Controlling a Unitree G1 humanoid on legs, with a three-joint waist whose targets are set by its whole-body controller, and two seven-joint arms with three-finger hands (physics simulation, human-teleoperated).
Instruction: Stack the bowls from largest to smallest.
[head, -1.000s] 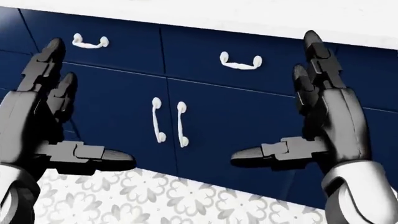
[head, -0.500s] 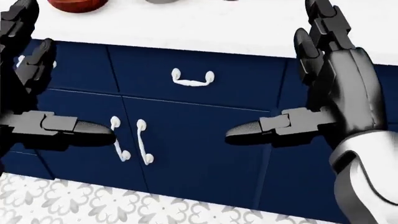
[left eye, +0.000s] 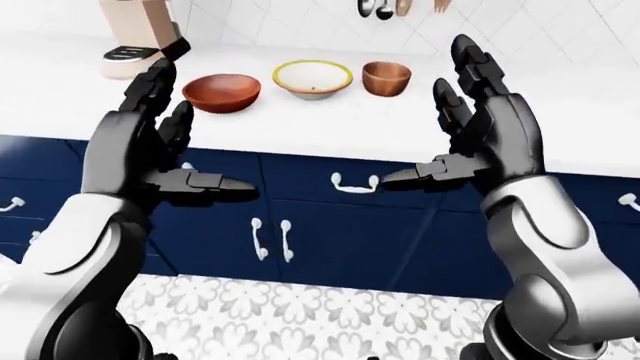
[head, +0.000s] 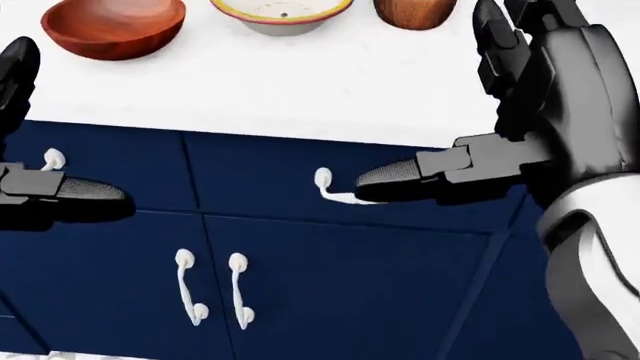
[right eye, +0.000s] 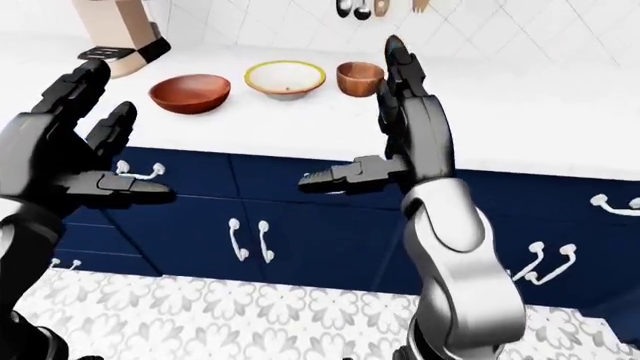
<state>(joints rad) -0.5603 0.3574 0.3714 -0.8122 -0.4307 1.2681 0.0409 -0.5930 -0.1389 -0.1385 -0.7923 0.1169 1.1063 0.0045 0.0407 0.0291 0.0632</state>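
Observation:
Three bowls stand in a row on the white counter (left eye: 330, 127). A red-brown bowl (left eye: 222, 92) is at the left. A white bowl with a yellow rim (left eye: 313, 78) is in the middle. A small brown wooden bowl (left eye: 386, 78) is at the right. My left hand (left eye: 185, 146) is open and empty, below and left of the red-brown bowl. My right hand (left eye: 430, 139) is open and empty, below and right of the wooden bowl. Both hands hover short of the counter's near edge.
Dark blue cabinets with white handles (left eye: 354, 184) run under the counter. A beige appliance with a black base (left eye: 140, 37) stands at the counter's left. Utensils (left eye: 385, 7) hang on the tiled wall above. Patterned floor tiles (left eye: 300, 315) lie below.
The whole picture has shifted down: the camera has tilted up, bringing the counter and the bowls into view. Both hands have risen and stay open.

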